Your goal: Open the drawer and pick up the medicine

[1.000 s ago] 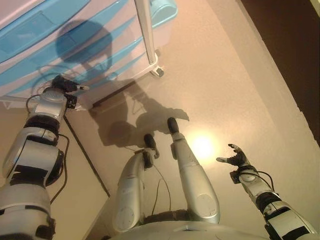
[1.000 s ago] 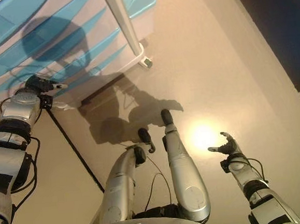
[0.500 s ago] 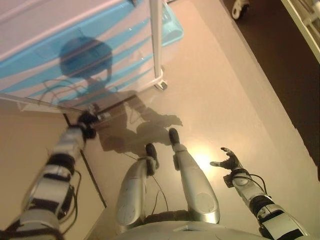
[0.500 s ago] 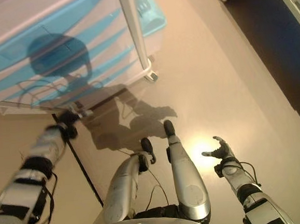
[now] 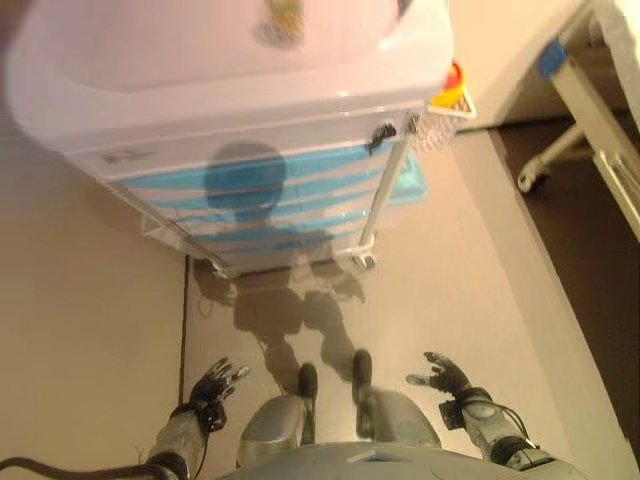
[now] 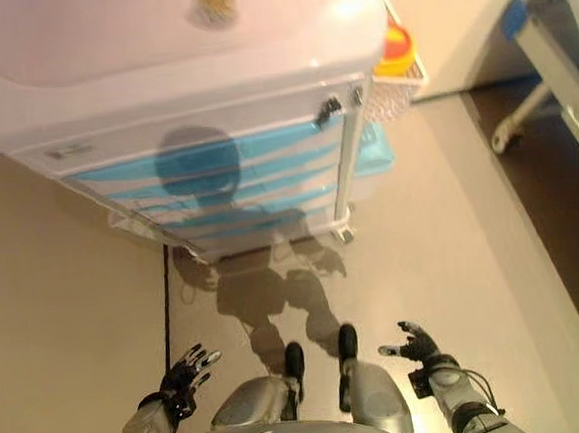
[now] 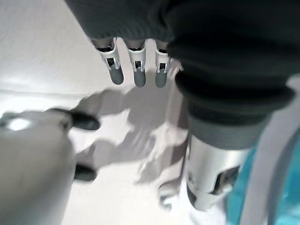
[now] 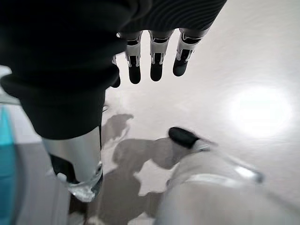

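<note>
Blue drawers [image 5: 270, 195] stacked down the front of a white cart [image 5: 230, 60], all pushed in flush, none pulled out. Medicine not to be made out in any view. Well apart from the drawers, low on the robot's left, the left hand [image 5: 215, 385]: fingers [image 7: 136, 70] straight and spread, thumb out to the side, nothing held, bare floor [image 5: 470, 280] under it. Low on the robot's right, about level with it, the right hand [image 5: 445, 378]: fingers [image 8: 154, 61] likewise straight and loosely spread, palm turned inward, holding nothing and touching nothing. At the cart's right front corner a white post [image 5: 385, 195] running down to a caster [image 5: 362, 262] on the floor. Fixed to the cart's right side near the top, a wire basket [image 5: 450, 100] with something yellow and red inside, too small to tell what. Just behind the post, lower down, a pale blue tub [image 5: 410, 190] against the cart's side. On the cart's glossy top a small yellowish item near the far edge, blurred. Across the beige floor a dark seam [image 5: 185, 320] running from the cart's left front foot toward the robot. Off to the right, over darker flooring, a white bed frame [image 5: 600, 130] with a wheel [image 5: 527, 181].
</note>
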Motion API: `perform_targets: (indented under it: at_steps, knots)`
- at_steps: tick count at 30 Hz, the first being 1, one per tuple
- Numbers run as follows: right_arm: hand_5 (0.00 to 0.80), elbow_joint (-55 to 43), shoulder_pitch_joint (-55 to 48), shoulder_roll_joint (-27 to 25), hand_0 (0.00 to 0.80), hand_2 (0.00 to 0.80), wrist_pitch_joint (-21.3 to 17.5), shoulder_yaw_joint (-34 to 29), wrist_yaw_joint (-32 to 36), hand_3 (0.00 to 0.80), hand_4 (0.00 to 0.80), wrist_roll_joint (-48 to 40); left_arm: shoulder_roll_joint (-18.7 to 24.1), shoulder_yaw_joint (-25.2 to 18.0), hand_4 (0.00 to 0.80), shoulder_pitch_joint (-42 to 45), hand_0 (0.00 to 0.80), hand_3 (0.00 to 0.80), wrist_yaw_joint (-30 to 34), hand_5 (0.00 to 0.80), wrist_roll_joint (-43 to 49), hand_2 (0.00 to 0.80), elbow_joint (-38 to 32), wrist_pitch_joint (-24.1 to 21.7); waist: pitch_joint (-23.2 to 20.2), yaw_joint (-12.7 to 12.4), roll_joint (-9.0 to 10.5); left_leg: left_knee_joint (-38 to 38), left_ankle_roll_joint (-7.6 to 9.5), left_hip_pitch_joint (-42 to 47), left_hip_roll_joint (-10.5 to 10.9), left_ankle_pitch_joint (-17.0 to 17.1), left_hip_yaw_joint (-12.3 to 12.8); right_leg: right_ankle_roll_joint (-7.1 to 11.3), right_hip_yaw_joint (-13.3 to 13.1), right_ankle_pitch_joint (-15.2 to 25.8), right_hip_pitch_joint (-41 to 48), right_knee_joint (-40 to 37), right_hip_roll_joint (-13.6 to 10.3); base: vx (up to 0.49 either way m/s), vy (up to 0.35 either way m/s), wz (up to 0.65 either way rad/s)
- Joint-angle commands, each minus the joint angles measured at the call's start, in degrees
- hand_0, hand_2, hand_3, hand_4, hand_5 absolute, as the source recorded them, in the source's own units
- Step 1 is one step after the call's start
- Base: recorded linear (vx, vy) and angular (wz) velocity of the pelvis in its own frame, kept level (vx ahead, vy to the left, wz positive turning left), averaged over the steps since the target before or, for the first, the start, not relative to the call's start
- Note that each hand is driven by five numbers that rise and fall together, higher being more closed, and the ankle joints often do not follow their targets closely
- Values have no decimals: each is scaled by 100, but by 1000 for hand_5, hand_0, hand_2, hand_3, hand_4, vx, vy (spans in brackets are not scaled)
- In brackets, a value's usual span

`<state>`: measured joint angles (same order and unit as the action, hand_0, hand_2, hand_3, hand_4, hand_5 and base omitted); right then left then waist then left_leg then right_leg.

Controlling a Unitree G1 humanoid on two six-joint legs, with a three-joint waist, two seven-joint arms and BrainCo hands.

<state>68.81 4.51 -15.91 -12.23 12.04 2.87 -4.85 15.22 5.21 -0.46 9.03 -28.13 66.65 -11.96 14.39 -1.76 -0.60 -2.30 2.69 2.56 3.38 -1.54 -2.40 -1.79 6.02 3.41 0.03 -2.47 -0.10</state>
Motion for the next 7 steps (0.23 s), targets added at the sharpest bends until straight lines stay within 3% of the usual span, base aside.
perform_targets:
  at_steps: [1, 7]
  knots:
    - [0, 27, -161, 83, 0, 0, 32, 14, 343, 0, 0, -354, -92, 47, 0, -18, 0, 0, 68, 0, 511, 0, 258, -369, -304, -124, 119, -261, -60, -361, 328, -184, -159, 193, 79, -595, 12, 707, -3, 27, -63, 27]
    - [0, 248, -92, 203, 0, 0, 138, -4, 335, 0, 0, -306, -345, 287, 0, -20, 0, 0, 578, 0, 426, 0, 420, -272, -594, -198, 143, -71, -82, -127, 314, -187, -215, 217, 228, -580, 271, 500, 2, 3, -30, 18]
